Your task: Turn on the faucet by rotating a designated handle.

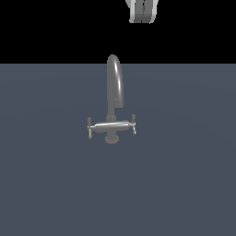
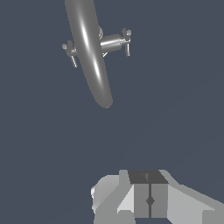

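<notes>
A flat slate-blue tabletop (image 1: 46,184) fills the lower part of the exterior view under a plain black backdrop; nothing else stands on it but the tap.

The tool (image 1: 143,10) hangs at the top edge of the exterior view, right of centre, only its pale lower part in frame. In the wrist view the tool (image 2: 150,200) sits at the bottom of the frame, its two dark fingers pressed together with just a thin seam between them and nothing pinched. It is well apart from everything, high above the tabletop, which suits an approach not yet begun.

Lower in the exterior view, near the middle of the frame, stands the faucet (image 1: 112,124). Its arched spout (image 1: 115,78) rises from a round base, and a horizontal bar body crosses in front, ending in a thin cross handle at the left (image 1: 89,127) and another at the right (image 1: 133,124). In the wrist view the spout (image 2: 89,52) runs down from the upper left of the frame, hiding the middle of the bar.

Which handle is the designated one cannot be told. Either way, the handles stick out sideways, clear of the spout, so a descent beside the bar end looks workable.
</notes>
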Controlling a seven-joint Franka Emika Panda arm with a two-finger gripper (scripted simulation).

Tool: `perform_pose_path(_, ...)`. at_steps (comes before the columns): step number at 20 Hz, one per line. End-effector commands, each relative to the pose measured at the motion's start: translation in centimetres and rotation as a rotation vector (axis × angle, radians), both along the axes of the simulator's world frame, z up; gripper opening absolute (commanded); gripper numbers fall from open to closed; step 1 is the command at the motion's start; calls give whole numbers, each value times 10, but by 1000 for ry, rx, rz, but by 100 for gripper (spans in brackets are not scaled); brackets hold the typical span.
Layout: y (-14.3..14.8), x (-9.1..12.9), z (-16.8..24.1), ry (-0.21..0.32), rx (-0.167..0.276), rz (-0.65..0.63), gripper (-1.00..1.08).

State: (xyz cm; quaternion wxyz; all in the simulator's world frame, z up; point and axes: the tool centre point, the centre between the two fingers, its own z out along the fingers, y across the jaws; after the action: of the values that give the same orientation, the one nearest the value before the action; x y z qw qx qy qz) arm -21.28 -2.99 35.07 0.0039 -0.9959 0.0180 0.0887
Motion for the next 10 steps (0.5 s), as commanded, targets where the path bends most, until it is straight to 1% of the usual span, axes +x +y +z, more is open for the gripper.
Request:
perform_pose_path(1, -25, 19, -23, -13, 55, -101, -61)
perform_pose_path(2, -45, 23, -37, -4, 73, -200, -79)
perform_pose_path(3, -46, 23, -37, -4, 73, -201, -79)
perform_pose_path(4, -24, 40, -41, -20, 67, -145, -70)
perform_pose_path(5, -48, 36, -63, -1, 83, -235, -68)
perform_pose_path(6, -24, 52, -68, -11, 92, -246, -56)
perform_pose_path(7, -56, 56, -77, -18, 78, -313, -64)
perform_pose_path(8, -71, 56, -94, -13, 108, -401, -57)
perform_pose_path(9, -88, 64, -99, -29, 96, -461, -39)
perform_pose_path(10, -73, 79, -108, -37, 100, -483, -17)
